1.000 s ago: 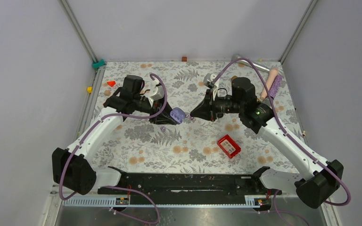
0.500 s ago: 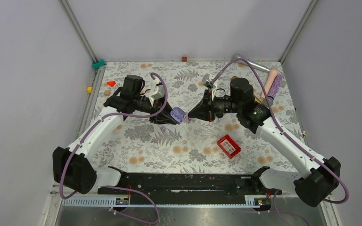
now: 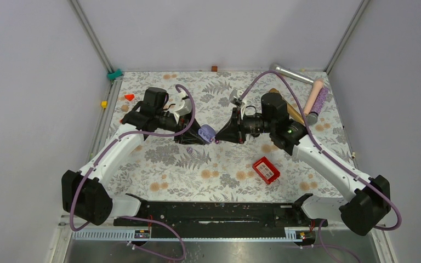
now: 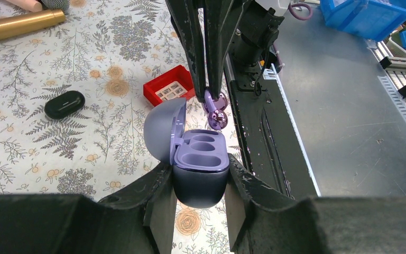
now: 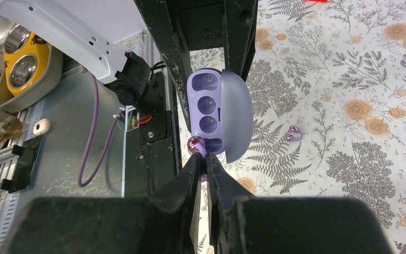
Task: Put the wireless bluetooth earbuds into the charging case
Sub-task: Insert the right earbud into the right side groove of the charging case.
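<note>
My left gripper (image 4: 200,172) is shut on the purple charging case (image 4: 201,159), held above the table with its lid (image 4: 161,129) open; its four wells show empty. The case also shows in the top view (image 3: 206,132). My right gripper (image 5: 203,159) is shut on a pale purple earbud (image 5: 196,144), which hangs at the case's far rim in the left wrist view (image 4: 215,112), just outside the wells. A second purple earbud (image 5: 294,133) lies on the floral cloth below (image 3: 189,149). A black case (image 4: 64,104) lies shut on the cloth. The black earbuds are out of view.
A red block (image 3: 266,170) lies on the cloth near the front right. A gold rod (image 4: 16,26), a silver cylinder (image 3: 290,74) and a pink-handled roller (image 3: 316,97) lie at the back right. Small coloured pieces sit along the left edge (image 3: 129,97).
My right gripper has moved left with the purple earbud, from a small gap to the rim of the open case. My left gripper and the case have stayed in place.
</note>
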Controlling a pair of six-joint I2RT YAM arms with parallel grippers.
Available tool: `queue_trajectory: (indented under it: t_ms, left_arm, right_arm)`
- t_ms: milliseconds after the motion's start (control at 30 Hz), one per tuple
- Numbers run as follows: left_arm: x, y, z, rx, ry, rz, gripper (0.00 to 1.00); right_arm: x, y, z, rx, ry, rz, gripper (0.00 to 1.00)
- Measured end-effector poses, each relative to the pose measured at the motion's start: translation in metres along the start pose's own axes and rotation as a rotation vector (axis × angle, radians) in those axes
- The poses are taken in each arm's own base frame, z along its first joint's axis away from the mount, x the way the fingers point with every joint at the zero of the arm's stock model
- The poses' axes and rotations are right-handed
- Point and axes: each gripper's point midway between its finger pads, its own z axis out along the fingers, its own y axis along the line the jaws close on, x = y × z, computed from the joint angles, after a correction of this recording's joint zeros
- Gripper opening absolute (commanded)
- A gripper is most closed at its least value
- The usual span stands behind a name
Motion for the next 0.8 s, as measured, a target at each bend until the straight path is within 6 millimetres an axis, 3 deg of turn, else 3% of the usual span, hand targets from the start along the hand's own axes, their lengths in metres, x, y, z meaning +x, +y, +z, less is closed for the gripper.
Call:
queue_trajectory:
  t_ms: [800]
  left_arm:
    - [0.001,0.003,0.0,-0.014,0.007,0.001,0.0]
  right_arm:
    - [0.018,-0.004,0.009,-0.006,0.057,-0.046,0.09]
